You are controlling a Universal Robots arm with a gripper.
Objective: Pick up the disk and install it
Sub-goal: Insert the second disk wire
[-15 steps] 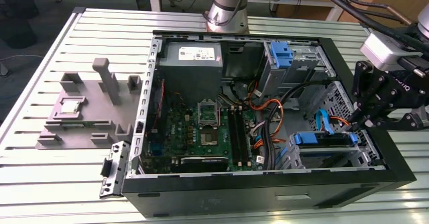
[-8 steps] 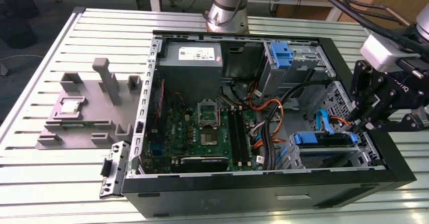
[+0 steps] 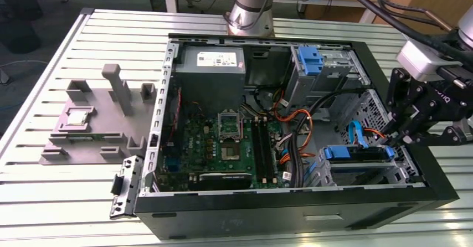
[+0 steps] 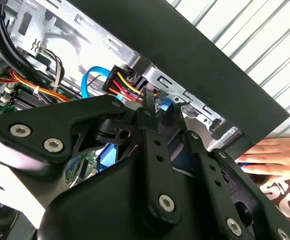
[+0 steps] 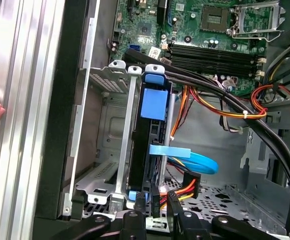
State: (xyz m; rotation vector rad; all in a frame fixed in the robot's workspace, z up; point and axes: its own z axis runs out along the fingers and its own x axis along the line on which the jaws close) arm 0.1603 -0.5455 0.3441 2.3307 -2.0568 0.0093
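A: We're over the open computer case (image 3: 414, 172) on the slatted table (image 3: 44, 197), and the gripper (image 3: 405, 138) hangs at the case's edge on the exterior view's right.

B: Where's the disk (image 3: 357, 153)?

A: Sitting in the metal drive cage (image 3: 384, 172) inside the case, blue bracket showing along its top. In the first wrist view the disk (image 5: 152, 145) stands on edge between the cage rails, with a blue ribbon cable (image 5: 195, 162) curling out beside it.

B: And the gripper, gripping or not?

A: In the first wrist view the fingertips (image 5: 140, 200) sit close together right at the disk's end, but whether they pinch it I cannot tell.

B: Anything else around?

A: A person's hand (image 4: 272, 155) rests on the table just outside the case wall. Inside, the green circuit board (image 3: 221, 147) lies flat, orange and red wires (image 5: 220, 107) running across. A grey holder (image 3: 96, 130) carries a small square chip (image 3: 78, 118) on the exterior view's left.
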